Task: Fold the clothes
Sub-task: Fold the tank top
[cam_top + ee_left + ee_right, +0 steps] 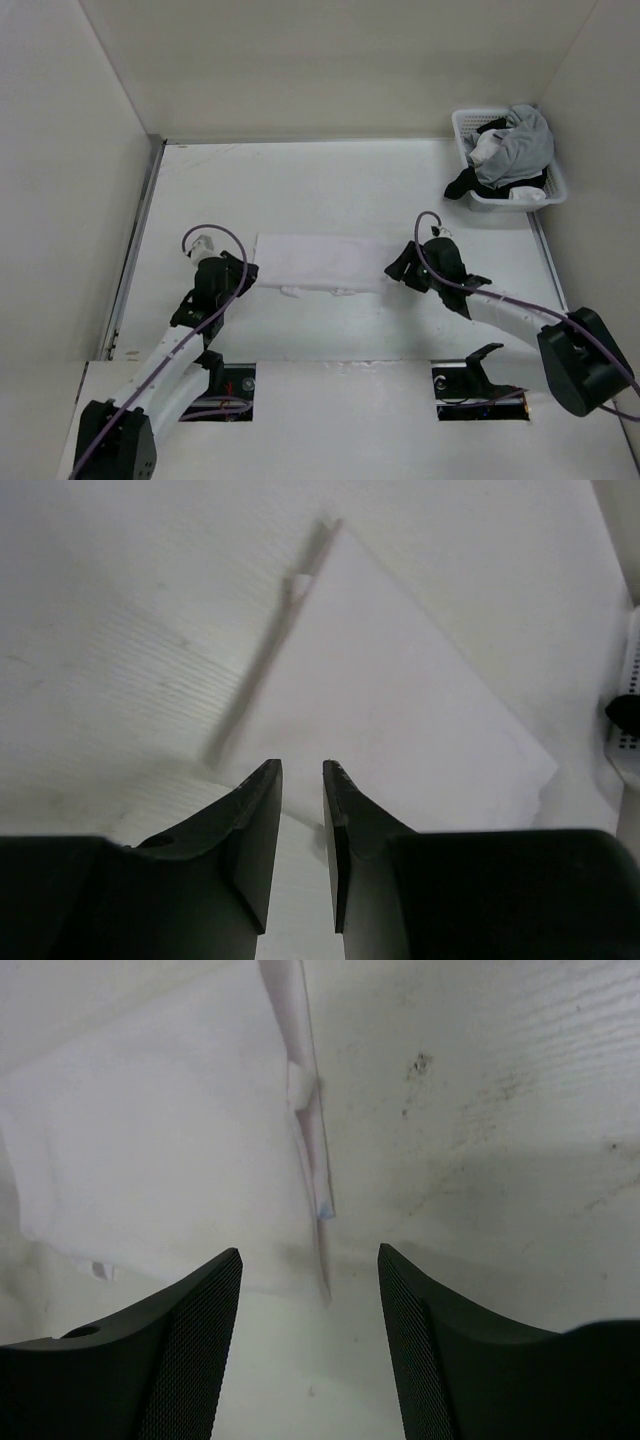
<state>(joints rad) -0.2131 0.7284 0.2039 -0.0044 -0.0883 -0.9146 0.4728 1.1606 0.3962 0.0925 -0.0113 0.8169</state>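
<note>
The clothes point(320, 262) lie flat on the surface point(350, 190) as a long folded strip, well apart from the basket point(459, 135), left hand point(302, 765) narrowly parted at the left end, right hand point(309, 1250) wide at the right, both empty; judged part-folded, crosswise folds outstanding.

The clothes point(320, 262), mid-frame in the top view, are thin white cloth, matt and mostly smooth. They lie on a matt white table point(300, 190) that shows fine ribbing and a few dark specks in the wrist views. The left gripper point(302, 765) has smooth, matt black plastic fingers point(250, 830), the right gripper point(310, 1255) finely cross-hatched pads point(200, 1360), and at upper right a white perforated plastic basket point(463, 130) holds soft grey cloth point(525, 145) and black cloth point(462, 186).
</note>
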